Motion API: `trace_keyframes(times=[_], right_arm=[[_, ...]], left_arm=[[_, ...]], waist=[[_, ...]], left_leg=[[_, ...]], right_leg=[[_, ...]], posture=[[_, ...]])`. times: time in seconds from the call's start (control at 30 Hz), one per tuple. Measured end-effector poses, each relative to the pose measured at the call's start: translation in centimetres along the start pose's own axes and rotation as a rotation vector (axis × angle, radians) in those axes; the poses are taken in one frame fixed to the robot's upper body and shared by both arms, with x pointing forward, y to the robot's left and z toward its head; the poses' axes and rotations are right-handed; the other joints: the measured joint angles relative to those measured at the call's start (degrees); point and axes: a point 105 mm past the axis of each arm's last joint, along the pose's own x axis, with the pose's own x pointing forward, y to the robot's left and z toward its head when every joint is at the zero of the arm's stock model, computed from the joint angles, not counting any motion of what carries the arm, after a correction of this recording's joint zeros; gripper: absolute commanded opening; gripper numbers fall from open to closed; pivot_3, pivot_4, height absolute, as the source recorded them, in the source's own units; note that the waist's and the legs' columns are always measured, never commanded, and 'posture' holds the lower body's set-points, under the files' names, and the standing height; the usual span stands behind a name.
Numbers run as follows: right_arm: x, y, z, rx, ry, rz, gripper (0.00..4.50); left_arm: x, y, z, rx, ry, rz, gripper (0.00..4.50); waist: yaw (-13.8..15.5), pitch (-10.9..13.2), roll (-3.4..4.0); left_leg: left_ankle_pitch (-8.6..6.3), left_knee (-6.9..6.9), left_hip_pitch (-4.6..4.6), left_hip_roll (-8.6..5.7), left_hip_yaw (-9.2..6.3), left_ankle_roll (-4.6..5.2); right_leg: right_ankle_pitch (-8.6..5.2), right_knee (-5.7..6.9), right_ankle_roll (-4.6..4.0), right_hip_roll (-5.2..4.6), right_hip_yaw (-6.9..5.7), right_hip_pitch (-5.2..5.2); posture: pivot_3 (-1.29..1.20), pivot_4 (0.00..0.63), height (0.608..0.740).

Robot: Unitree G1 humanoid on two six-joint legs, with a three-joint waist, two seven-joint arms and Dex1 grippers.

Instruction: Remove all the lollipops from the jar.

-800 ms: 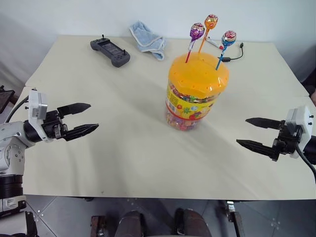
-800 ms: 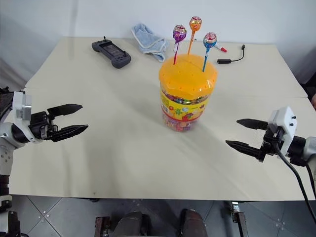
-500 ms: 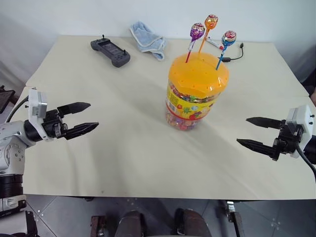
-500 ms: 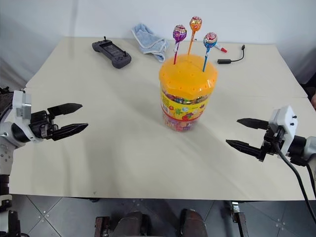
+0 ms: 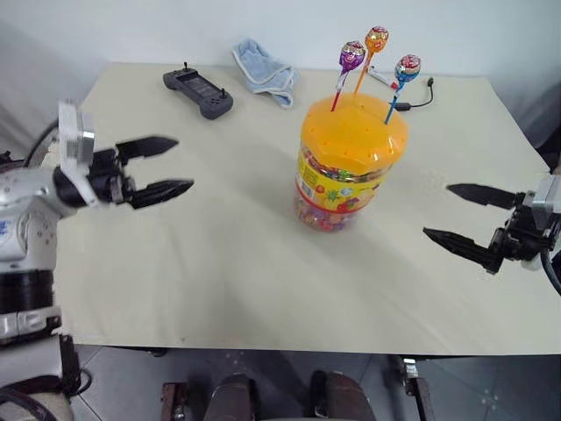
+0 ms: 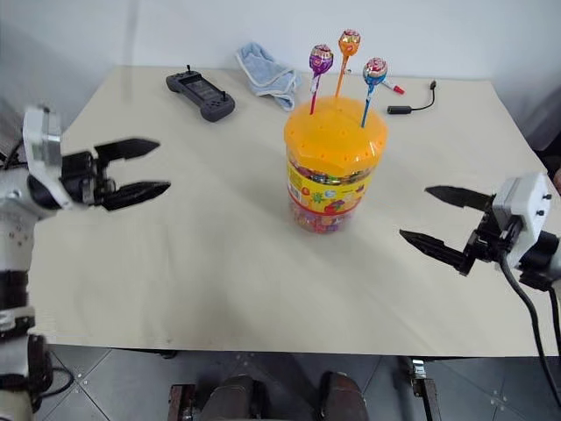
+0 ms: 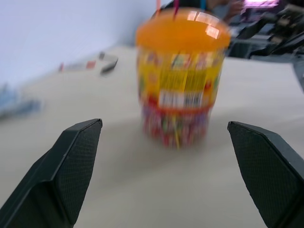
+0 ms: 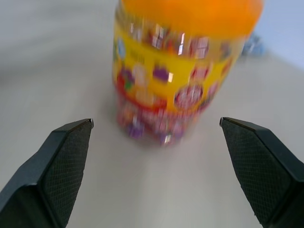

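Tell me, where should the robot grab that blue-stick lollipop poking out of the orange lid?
Probably the bare blue stick just under the round wrapped head of the blue-stick lollipop, coming from the robot's right, where the open right tool waits. The stick leans up and outward on that side of the orange domed lid, away from the purple lollipop and orange lollipop.
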Motion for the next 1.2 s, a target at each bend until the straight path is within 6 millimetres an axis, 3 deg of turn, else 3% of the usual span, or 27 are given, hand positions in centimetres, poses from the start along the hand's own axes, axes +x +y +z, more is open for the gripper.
trace_keyframes(times=[0.17,0.37,0.7,0.8,1.0,1.2], right_arm=[[0.2,1.4,1.4,0.006,-0.087,0.020,4.47],[0.8,2.0,3.9,0.001,-0.186,-0.005,4.47],[1.2,2.6,4.8,0.009,-0.198,-0.073,4.47],[1.2,2.8,4.7,0.009,-0.195,-0.097,4.50],[1.0,2.9,4.6,0.002,-0.193,-0.134,4.50],[0.9,2.7,4.5,-0.008,-0.186,-0.156,4.50]], left_arm=[[4.8,0.2,0.5,0.000,-0.090,-0.147,4.50],[11.3,1.1,2.7,0.014,-0.174,-0.242,4.50],[16.8,1.0,2.5,-0.055,-0.123,-0.303,4.50],[17.3,1.0,2.5,-0.022,-0.108,-0.301,3.93],[18.1,0.7,1.8,-0.018,-0.108,-0.306,2.14],[18.6,0.9,2.6,-0.003,-0.116,-0.291,0.28]], waist=[[0.30,0.01,-0.04],[0.02,0.03,-0.08],[0.04,0.06,-0.12],[0.00,0.06,-0.12],[-0.03,0.06,-0.12],[0.03,0.06,-0.12]], left_leg=[[0.00,0.06,-0.05,-0.03,-0.03,0.01],[0.00,0.08,-0.09,-0.03,-0.04,0.02],[-0.01,0.04,-0.13,-0.05,-0.04,0.06],[-0.01,0.05,-0.13,-0.05,-0.04,0.07],[0.00,0.06,-0.14,-0.05,-0.05,0.07],[-0.01,0.06,-0.14,-0.05,-0.05,0.08]], right_leg=[[0.01,-0.01,0.01,0.02,-0.04,0.02],[0.02,-0.02,0.03,0.03,-0.05,-0.01],[0.02,-0.05,0.03,0.02,-0.05,-0.04],[0.02,-0.05,0.03,0.02,-0.05,-0.04],[0.02,-0.05,0.03,0.02,-0.05,-0.04],[0.02,-0.05,0.03,0.02,-0.05,-0.04]], posture=[[0.00,0.150,0.740],[0.00,0.150,0.740],[0.00,0.150,0.740],[0.00,0.150,0.740],[0.00,0.150,0.740],[0.00,0.150,0.740]])
